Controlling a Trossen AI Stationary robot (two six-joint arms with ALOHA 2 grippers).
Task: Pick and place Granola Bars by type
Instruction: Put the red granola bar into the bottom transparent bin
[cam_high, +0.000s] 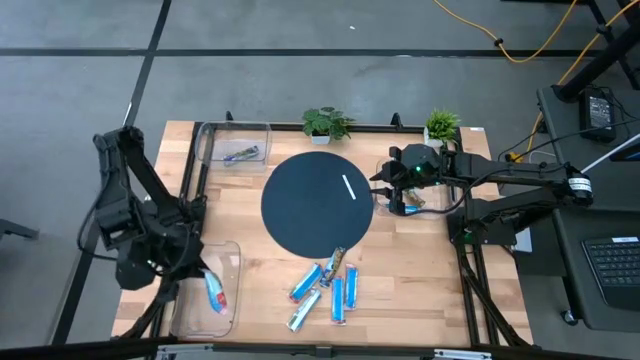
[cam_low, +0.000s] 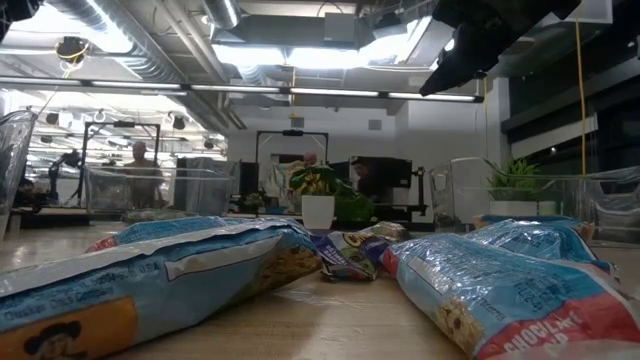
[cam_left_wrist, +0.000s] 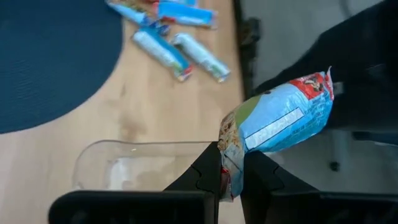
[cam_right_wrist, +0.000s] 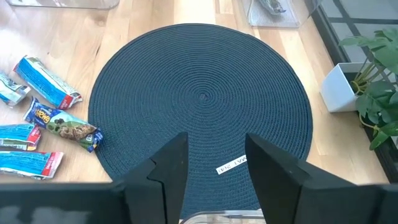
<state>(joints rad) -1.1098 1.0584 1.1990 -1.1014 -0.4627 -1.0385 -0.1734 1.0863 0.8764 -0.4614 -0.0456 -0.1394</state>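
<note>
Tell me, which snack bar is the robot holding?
The blue bar pinched in the left hand, above the clear bin. Some other bars lie loose on the table.

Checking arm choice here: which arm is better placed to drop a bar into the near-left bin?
Left. Its gripper is shut on a blue granola bar above the clear bin. The right gripper hangs open and empty over the right edge of the mat.

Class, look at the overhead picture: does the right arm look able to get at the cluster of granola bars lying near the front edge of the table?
Probably yes. The right pincer stands open and empty beside the round mat, and only the flat mat and bare wood lie between it and the bars. The left pincer holds its own bar over the clear bin, out of the way.
</note>
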